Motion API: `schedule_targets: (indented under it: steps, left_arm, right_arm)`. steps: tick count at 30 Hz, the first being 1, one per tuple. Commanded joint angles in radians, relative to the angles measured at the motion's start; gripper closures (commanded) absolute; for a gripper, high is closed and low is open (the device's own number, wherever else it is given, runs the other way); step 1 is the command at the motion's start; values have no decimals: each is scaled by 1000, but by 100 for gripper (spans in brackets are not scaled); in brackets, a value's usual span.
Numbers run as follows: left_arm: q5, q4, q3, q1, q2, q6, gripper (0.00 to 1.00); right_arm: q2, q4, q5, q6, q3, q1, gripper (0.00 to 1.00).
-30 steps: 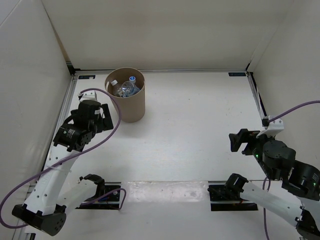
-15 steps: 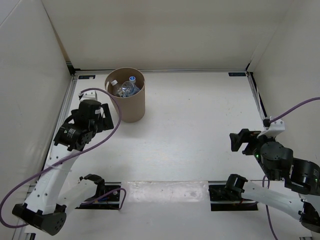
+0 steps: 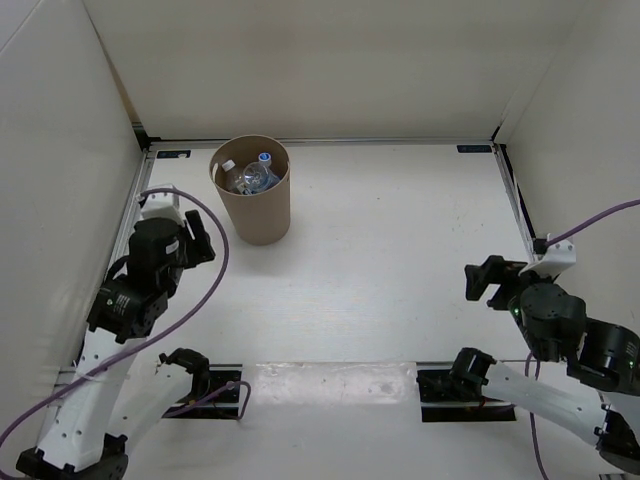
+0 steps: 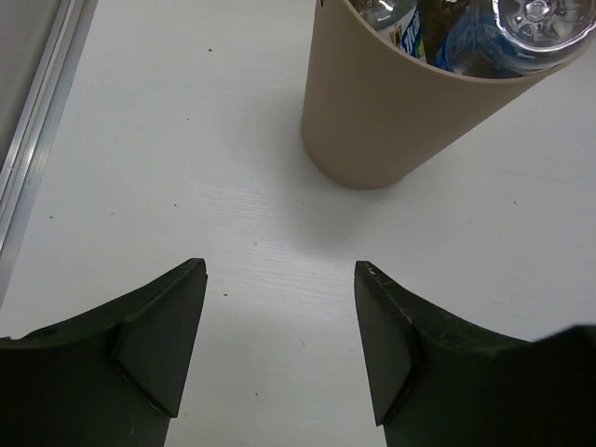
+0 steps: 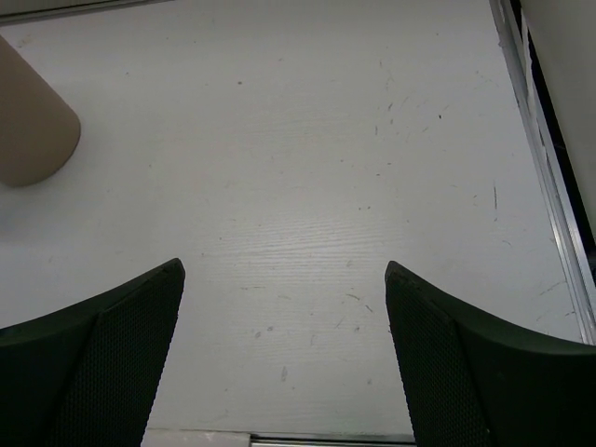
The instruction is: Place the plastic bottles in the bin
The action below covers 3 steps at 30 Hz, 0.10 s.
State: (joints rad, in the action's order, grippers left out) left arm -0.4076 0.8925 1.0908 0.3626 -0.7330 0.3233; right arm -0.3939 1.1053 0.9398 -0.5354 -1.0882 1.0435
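The tan bin (image 3: 252,210) stands at the back left of the table, with plastic bottles (image 3: 250,177) lying inside it. In the left wrist view the bin (image 4: 391,121) is just ahead, and the clear bottles (image 4: 521,23) show over its rim. My left gripper (image 3: 199,242) hovers to the near left of the bin, apart from it; its jaws (image 4: 279,279) are open over bare table with nothing between them. My right gripper (image 3: 482,281) is at the near right, open and empty (image 5: 284,275). The bin (image 5: 33,121) appears far off at the left edge of the right wrist view.
White walls close in the table on the left, back and right. A metal rail (image 3: 515,195) runs along the right edge, and another (image 3: 135,200) along the left. Two black mounts (image 3: 205,385) sit at the near edge.
My left arm has risen a little and turned its gripper. The right arm has shifted only slightly.
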Motion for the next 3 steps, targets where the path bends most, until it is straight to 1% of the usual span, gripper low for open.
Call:
schedule_targets:
  steps: [1,3]
  left_arm:
    - [-22,-37,-15,-4,4,-29,26]
    - [-52,-44,-31,-2,47,-30,26]
  right_arm:
    - [-5,-45,-46,47,5,-30,10]
    - [-34,-47,-70,55,5,-40,10]
